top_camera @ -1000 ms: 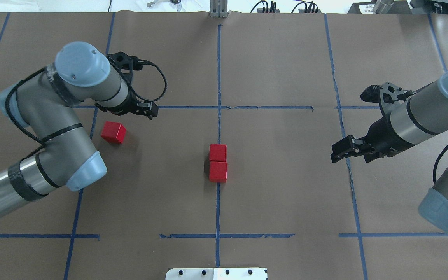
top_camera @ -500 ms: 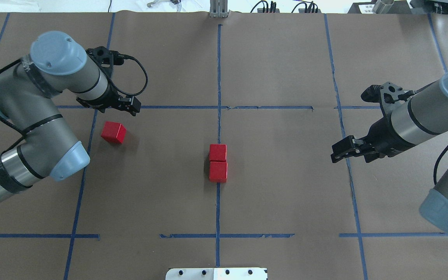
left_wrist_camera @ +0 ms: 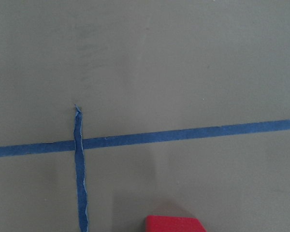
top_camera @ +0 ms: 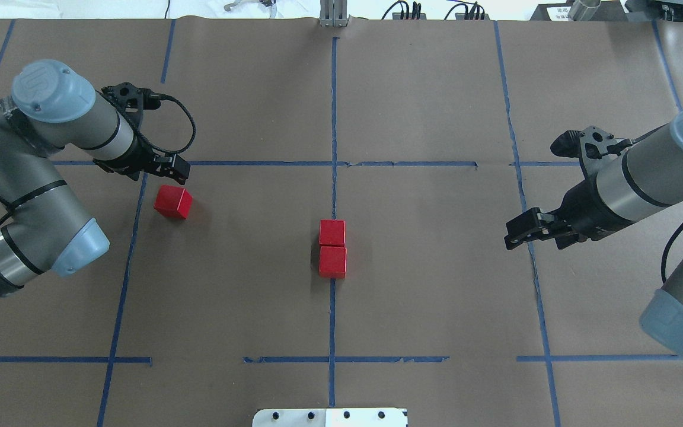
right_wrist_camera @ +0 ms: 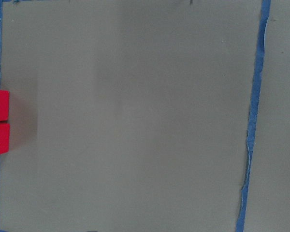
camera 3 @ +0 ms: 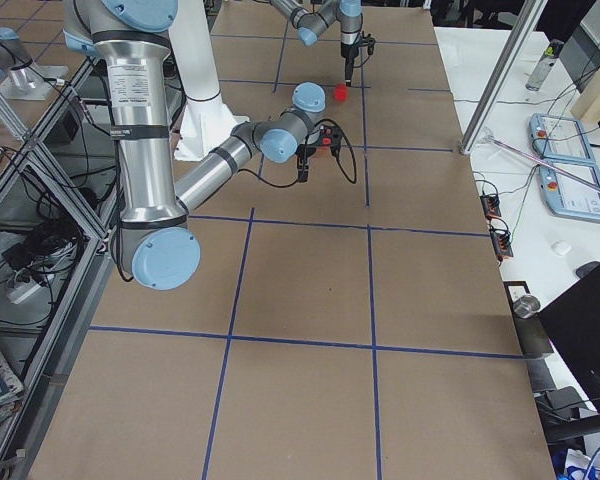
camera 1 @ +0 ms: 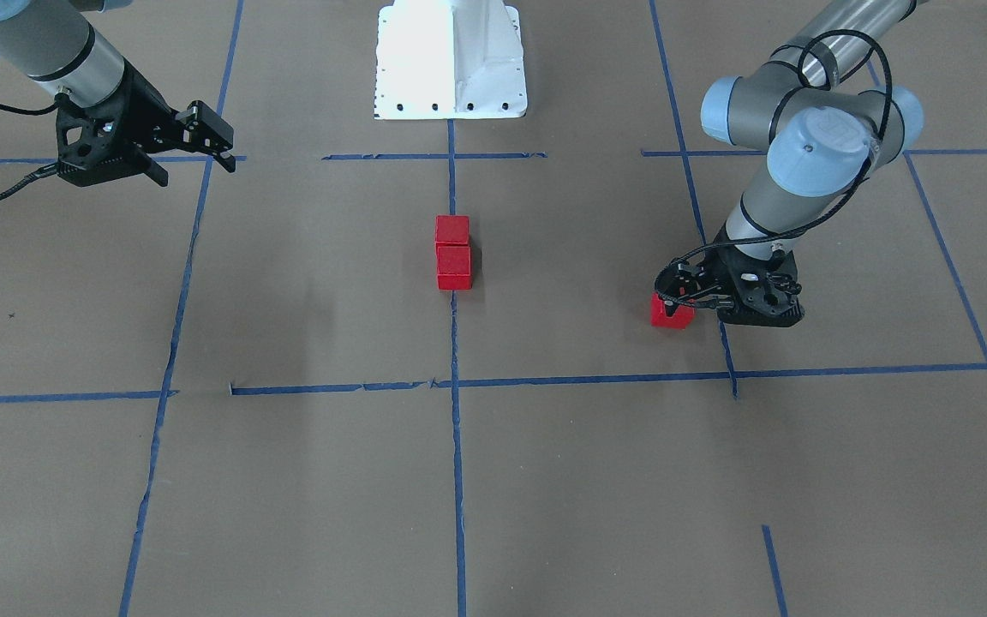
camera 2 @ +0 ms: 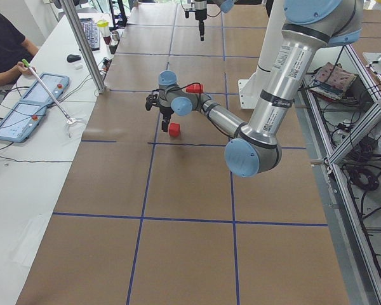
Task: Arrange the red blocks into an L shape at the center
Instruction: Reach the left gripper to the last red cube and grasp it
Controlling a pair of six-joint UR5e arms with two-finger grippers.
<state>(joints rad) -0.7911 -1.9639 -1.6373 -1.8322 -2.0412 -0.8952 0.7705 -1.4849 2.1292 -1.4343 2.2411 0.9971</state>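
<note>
Left gripper (top_camera: 176,168) low, wrist bent, just twelve o'clock of lone matte red cube (top_camera: 173,202); its pincer gap indiscernible. Right gripper (top_camera: 513,232) hovers, fingers apart.

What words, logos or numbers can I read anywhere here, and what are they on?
"UR", faintly, it seems: left arm's blue joint cap.
Too small to read: print on the left arm's silver tube; white card beyond the paper's far edge.
Red blocks: no marks.
</note>
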